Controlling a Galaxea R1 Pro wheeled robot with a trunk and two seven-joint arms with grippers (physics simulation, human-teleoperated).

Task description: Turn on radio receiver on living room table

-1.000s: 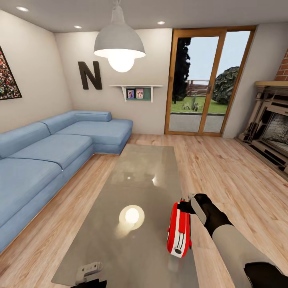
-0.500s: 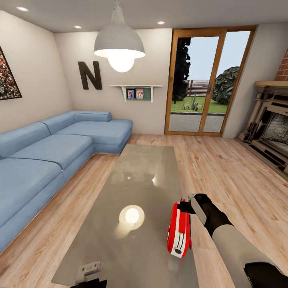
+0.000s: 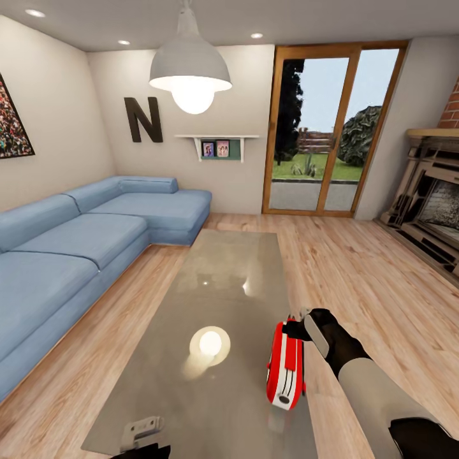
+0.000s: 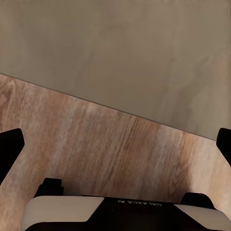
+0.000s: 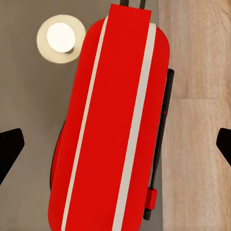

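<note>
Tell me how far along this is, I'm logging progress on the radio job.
Done: the robot is in the living room at the table, and the radio stands near its right edge. In hand: the right claw is at the radio's far end, fingers spread wide in the wrist view. Left: switching it on; nothing shows it is on yet.

The room is bright and evenly lit. A white pendant lamp (image 3: 190,64) glows overhead, small ceiling spots (image 3: 36,14) add to it, and daylight comes through the glass doors (image 3: 335,127). The glossy worktop (image 3: 217,299) throws the lamp back as a round hot glare spot (image 3: 210,345), seen again as a white disc (image 5: 60,38) beyond the right fingers (image 5: 10,151). Shadows are soft and faint. Walls and doors lean outward toward the picture's edges. The wrist pictures look soft, with smeared floor grain (image 4: 96,149) ahead of the left fingers (image 4: 9,149).
</note>
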